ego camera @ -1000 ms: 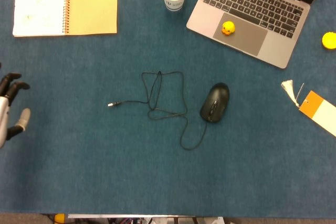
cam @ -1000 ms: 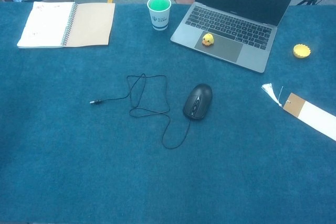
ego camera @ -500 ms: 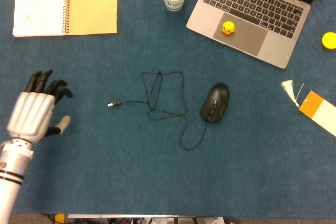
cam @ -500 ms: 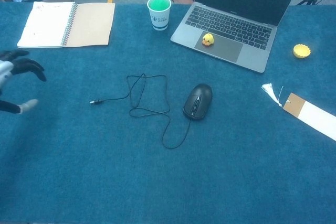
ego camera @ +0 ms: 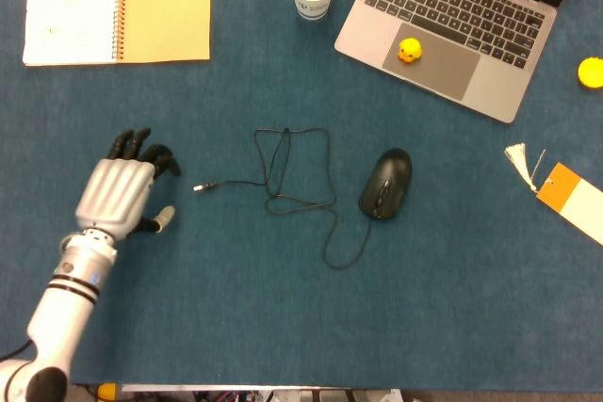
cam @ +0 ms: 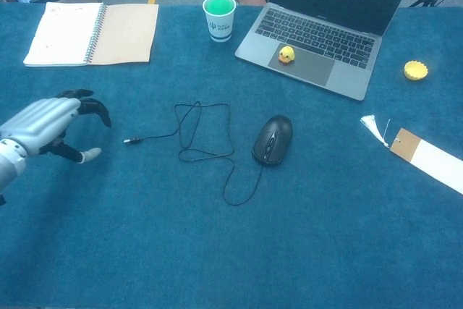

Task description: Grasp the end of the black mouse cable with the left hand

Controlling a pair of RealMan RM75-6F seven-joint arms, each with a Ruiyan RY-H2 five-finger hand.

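On the blue table cloth (ego camera: 188, 308), the left hand (ego camera: 118, 195) hovered with its fingers (ego camera: 141, 145) spread apart and slightly bent, holding nothing. Near it, to its right, lay the plug end of the black mouse cable (ego camera: 200, 187), not touched. From there the cable (ego camera: 300, 197) ran in loose loops to the black mouse (ego camera: 385, 184).

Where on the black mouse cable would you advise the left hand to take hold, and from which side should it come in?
Probably at the plug end, the free tip of the cable. It lies flat on the table, pointing toward the left hand, with bare cloth between them. Coming from the plug's left and pinching from above seems best; the loops and the mouse lie on its far side, out of the way.
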